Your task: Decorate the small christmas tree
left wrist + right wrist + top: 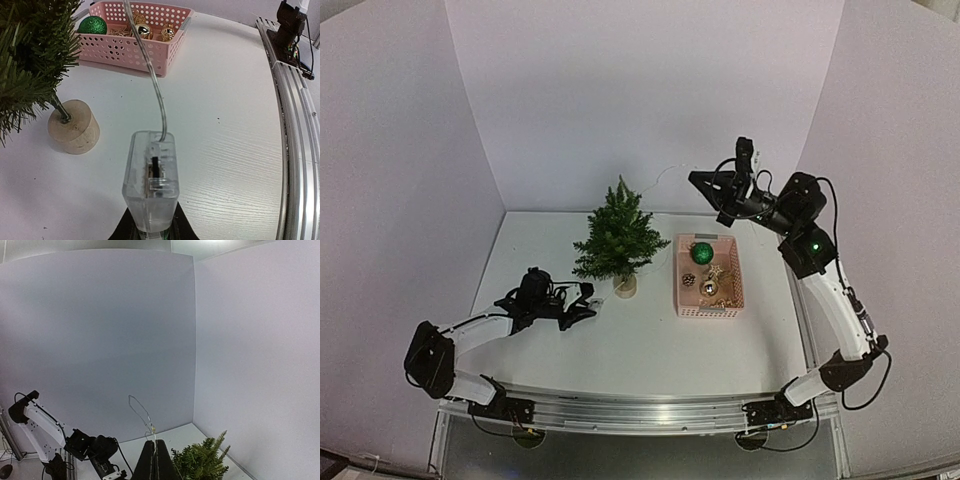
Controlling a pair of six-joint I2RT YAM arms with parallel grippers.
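The small christmas tree [618, 240] stands on its pale round base [625, 285] in the middle of the table. My left gripper [582, 300] lies low just left of the base, shut on a clear plastic battery box [151, 175]. A clear cable [157, 90] runs from the box up past the tree [30, 55]. My right gripper [700, 180] is raised above and to the right of the treetop, shut on a thin light wire [140, 412]. The wire loops up from its fingertips [150, 457]. The treetop [202, 460] shows below it.
A pink perforated basket [682, 290] sits right of the tree. It holds a green bauble [701, 252] and gold ornaments [712, 285]. White walls close in the back and both sides. A metal rail [295, 150] runs along the table's near edge.
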